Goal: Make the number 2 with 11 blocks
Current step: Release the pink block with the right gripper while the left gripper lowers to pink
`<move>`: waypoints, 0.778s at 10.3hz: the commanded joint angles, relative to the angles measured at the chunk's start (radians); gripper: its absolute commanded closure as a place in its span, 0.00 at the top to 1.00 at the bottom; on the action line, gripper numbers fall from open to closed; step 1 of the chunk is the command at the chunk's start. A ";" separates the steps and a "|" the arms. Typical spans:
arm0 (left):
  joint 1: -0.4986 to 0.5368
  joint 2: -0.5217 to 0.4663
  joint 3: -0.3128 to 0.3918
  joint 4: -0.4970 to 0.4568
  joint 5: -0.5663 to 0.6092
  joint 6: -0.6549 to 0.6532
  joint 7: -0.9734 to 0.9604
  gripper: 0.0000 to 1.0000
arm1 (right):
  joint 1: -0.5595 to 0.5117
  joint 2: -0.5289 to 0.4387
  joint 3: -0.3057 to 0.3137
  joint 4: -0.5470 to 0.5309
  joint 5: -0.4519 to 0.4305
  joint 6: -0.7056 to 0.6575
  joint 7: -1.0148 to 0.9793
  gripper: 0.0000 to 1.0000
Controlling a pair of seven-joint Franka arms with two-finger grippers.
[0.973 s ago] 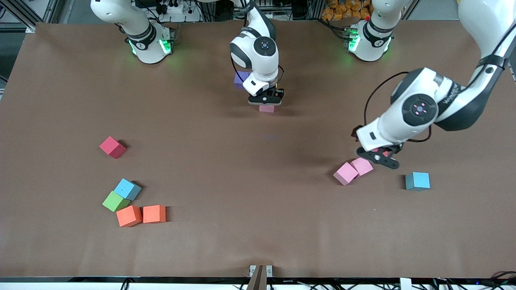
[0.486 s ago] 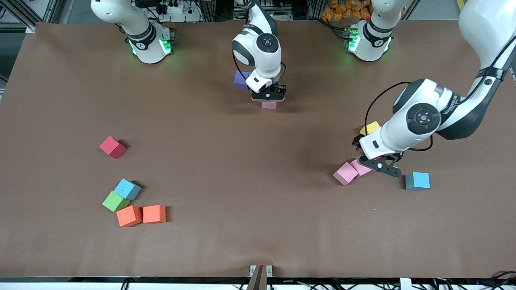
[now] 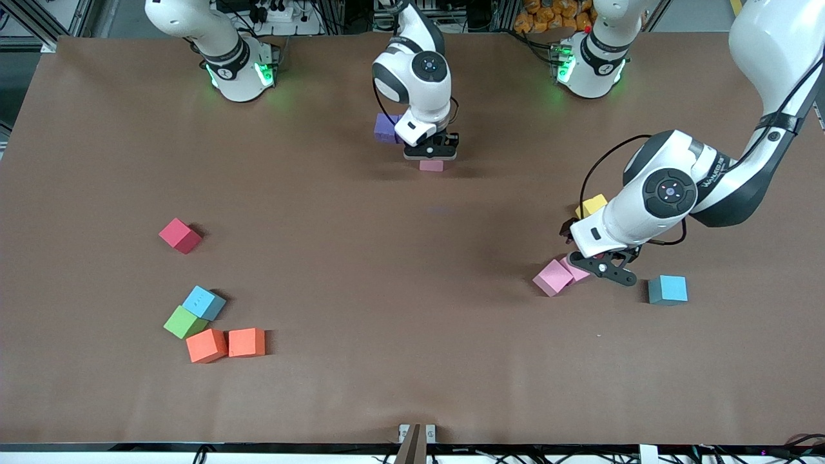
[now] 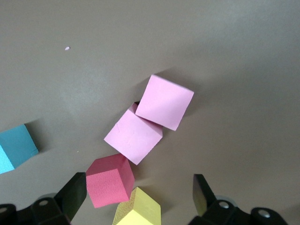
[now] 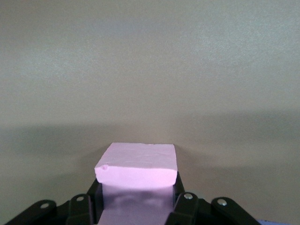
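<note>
right gripper (image 3: 430, 154) | carried pink block (image 3: 431, 165) toward bases || left gripper (image 3: 602, 267) | shifted, uncovering yellow block (image 3: 591, 205)

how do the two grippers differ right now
The right gripper is shut on a pink block; the left gripper is open and holds nothing. The right one sits near the purple block; the left hangs over two other pink blocks. Both point down.

Bright even overhead light, soft short shadows, sharp focus, no glare
</note>
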 commanded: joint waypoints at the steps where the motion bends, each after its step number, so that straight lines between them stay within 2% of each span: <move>1: -0.072 0.009 0.036 0.040 0.022 -0.006 -0.029 1.00 | -0.003 0.001 0.024 -0.017 -0.012 -0.017 0.013 0.16; 4: -0.117 0.010 0.088 0.056 0.022 -0.006 -0.041 1.00 | -0.001 0.001 0.032 -0.019 -0.014 -0.026 0.004 0.16; 8: -0.123 0.012 0.102 0.071 0.008 -0.006 -0.028 1.00 | -0.001 0.008 0.044 -0.019 -0.020 -0.023 0.005 0.16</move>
